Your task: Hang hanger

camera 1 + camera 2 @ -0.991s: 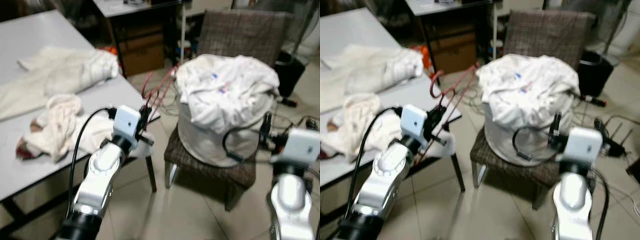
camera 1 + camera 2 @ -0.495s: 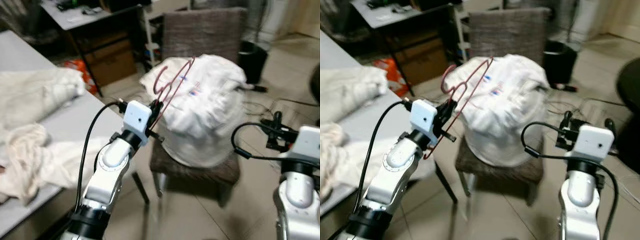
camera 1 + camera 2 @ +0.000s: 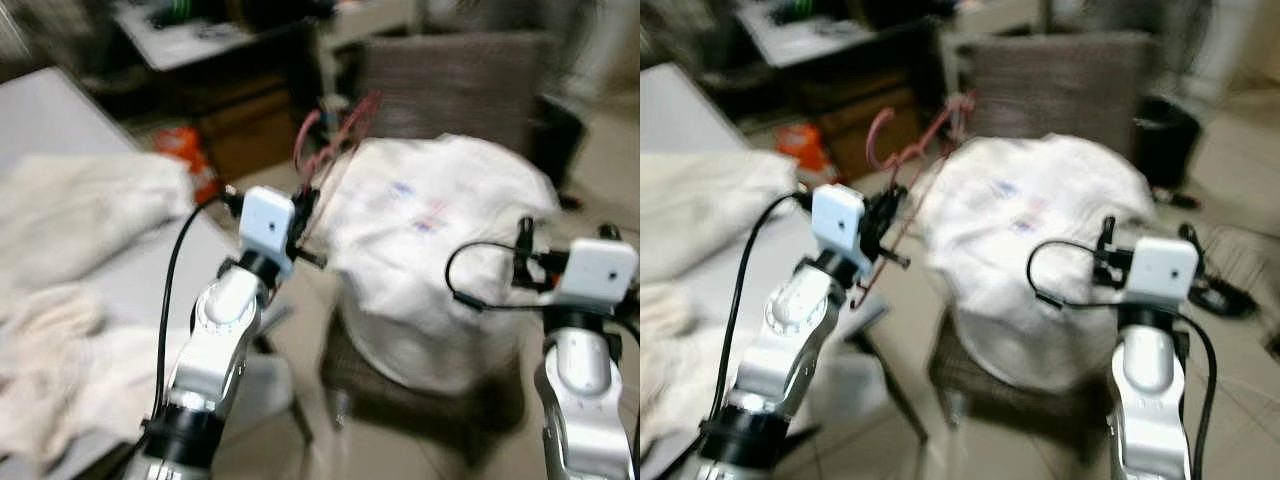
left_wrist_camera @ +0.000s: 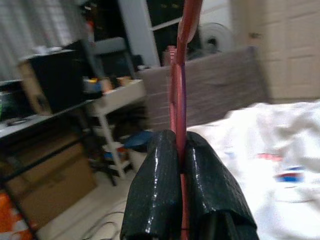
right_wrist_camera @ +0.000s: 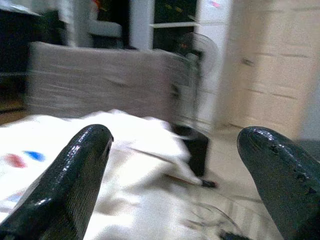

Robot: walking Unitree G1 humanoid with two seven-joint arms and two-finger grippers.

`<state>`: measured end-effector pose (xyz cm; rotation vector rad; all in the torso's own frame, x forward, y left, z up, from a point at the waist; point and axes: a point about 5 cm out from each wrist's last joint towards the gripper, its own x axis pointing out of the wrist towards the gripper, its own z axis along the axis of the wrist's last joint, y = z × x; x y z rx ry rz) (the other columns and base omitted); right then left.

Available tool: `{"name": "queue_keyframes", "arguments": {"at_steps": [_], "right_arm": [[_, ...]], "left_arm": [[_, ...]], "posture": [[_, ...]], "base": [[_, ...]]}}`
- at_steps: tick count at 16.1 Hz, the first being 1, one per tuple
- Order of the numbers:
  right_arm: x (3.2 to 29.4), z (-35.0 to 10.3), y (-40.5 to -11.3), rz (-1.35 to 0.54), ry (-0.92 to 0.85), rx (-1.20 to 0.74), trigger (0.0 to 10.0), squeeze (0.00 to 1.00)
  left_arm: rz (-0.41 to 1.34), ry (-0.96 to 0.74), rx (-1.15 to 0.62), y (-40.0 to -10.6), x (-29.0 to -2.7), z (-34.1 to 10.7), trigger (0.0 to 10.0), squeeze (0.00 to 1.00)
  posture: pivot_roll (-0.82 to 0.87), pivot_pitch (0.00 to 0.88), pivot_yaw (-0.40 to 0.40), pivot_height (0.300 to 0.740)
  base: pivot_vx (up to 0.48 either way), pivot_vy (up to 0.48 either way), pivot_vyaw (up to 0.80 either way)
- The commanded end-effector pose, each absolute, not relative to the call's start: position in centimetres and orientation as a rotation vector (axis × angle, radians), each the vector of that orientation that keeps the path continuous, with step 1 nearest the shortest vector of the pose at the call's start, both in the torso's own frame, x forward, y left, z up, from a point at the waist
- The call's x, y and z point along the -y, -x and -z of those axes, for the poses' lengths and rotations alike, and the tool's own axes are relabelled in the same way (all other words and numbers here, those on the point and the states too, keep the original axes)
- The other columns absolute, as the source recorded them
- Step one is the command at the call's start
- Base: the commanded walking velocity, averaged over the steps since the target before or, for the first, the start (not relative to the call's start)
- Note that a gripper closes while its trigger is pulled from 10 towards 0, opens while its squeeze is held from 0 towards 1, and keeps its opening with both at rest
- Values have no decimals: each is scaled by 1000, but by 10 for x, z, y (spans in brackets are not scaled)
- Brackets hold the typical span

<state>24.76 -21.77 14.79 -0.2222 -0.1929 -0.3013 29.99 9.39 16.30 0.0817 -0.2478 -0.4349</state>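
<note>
A red wire hanger (image 3: 330, 140) sticks up from my left gripper (image 4: 181, 165), whose two black fingers (image 4: 157, 190) are shut on its wire. The gripper is raised in front of me, to the left of the laundry heap. My right gripper (image 5: 180, 165) is held up to the right of that heap, its fingers (image 5: 75, 170) spread wide apart with nothing between them. Both eye views are blurred.
A basket heaped with white laundry (image 3: 440, 230) sits on a brown woven chair (image 3: 450, 80) straight ahead. A grey table (image 3: 60, 110) with crumpled white cloths (image 3: 80, 210) runs along my left. A dark desk with a cardboard box (image 3: 250, 130) stands behind it. A fan (image 5: 200, 55) stands beyond the chair.
The view has swung while I move, so the whole scene shifted. My left gripper keeps the hanger and has lifted it higher than a second ago. The right gripper stays open.
</note>
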Motion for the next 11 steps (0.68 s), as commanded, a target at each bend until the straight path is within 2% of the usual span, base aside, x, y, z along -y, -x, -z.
{"name": "queue_keyframes", "arguments": {"at_steps": [1,2,6,11], "right_arm": [[211,-144,-250,276,203,179,10000,0],[214,-140,-250,286,197,156,10000,0],[215,-121,-255,241,157,54,10000,0],[220,-113,-247,279,162,37,10000,0]], "left_arm": [[399,-100,238,-301,-104,-160,10000,0],[399,-100,234,-300,-104,-159,10000,0],[412,-101,232,-301,-103,-159,10000,0],[434,-102,234,-301,-101,-159,10000,0]], "posture": [[-144,0,119,740],[-144,0,118,740],[-145,0,122,740],[-149,0,127,740]], "base": [[0,0,712],[0,0,719],[0,0,0],[0,0,0]]}}
